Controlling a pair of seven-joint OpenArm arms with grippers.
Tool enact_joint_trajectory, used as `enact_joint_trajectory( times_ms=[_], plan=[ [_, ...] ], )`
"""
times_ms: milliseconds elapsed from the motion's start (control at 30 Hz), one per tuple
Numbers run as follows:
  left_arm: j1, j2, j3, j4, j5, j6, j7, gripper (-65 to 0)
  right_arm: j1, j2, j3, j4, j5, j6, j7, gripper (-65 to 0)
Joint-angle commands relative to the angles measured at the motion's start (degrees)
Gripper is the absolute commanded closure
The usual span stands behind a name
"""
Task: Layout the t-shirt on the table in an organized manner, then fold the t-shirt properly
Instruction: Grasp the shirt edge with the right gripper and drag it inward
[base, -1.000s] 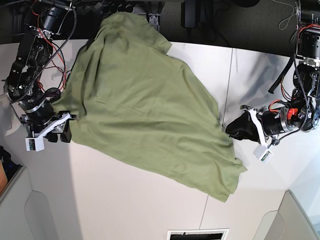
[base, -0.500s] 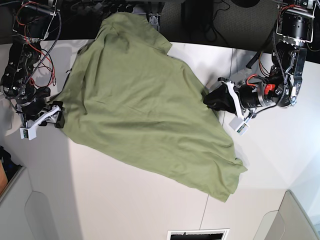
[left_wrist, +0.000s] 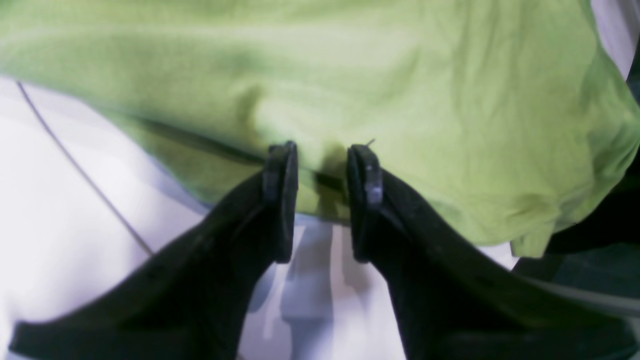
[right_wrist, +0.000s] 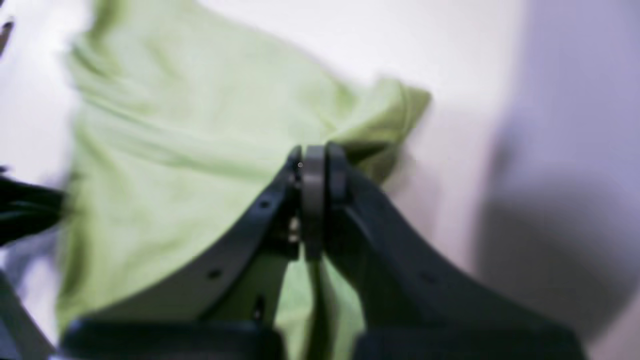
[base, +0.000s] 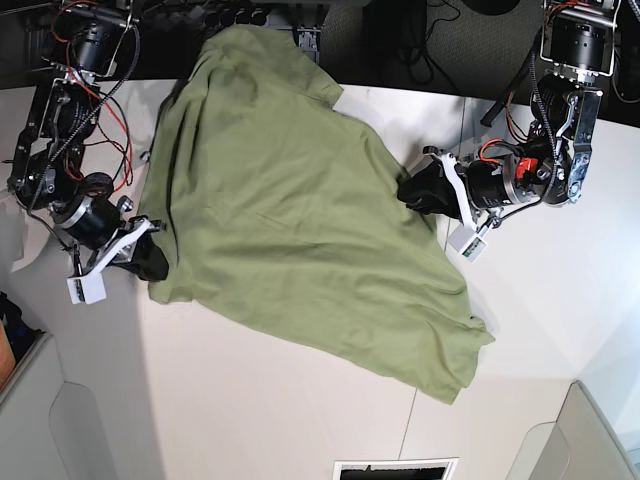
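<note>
Arms low at opposite t-shirt (base: 290, 210) edges; right fingers (right_wrist: 314, 170) pinched.

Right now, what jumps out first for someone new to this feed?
The green t-shirt sprawled diagonally across the white table, its top edge hanging off the far side. The right gripper is shut on one edge of it, and the left gripper stands open at the opposite edge.
</note>
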Motion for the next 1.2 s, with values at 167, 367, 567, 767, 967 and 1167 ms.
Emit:
enact_joint_trajectory(
  times_ms=[167,367,567,767,967,1167],
  plan=[
    [-0.81,-0.68,-0.48,0.11,-1.01,-0.52,-0.98,-20.3,-2.47,-0.31,-10.25,9.92,2.47,1.11,-0.33,0.0],
    [-0.81,-0.66,-0.48,-2.45,-1.09,-0.52,-1.05,-20.3,-5.55,-0.31,-25.99,9.46,-5.79,0.15,1.14,-23.8],
    [-0.76,-0.68,-0.48,-2.47,-1.25,-0.52,-0.98,-20.3,-6.78,-0.48,-31.19,9.62,-8.74,-0.26,6.25,-41.8],
    [-0.44,-0.68,-0.48,-2.47,-1.07,-0.52,-0.98,-20.3,-5.53,-3.39,-24.74,11.08,-11.06,-1.07,10.69,-41.8],
    [-0.13,-0.66,-0.48,-2.47,-1.90,-0.52,-1.03,-20.3,-2.16,-5.33,-18.05,8.79,-15.91,-3.85,12.04,-41.8],
    [-0.13,-0.66,-0.48,-2.47,-2.54,-0.52,-1.05,-20.3,-0.70,-5.35,-18.49,-0.94,-17.05,-3.78,13.70,-41.8]
  ],
)
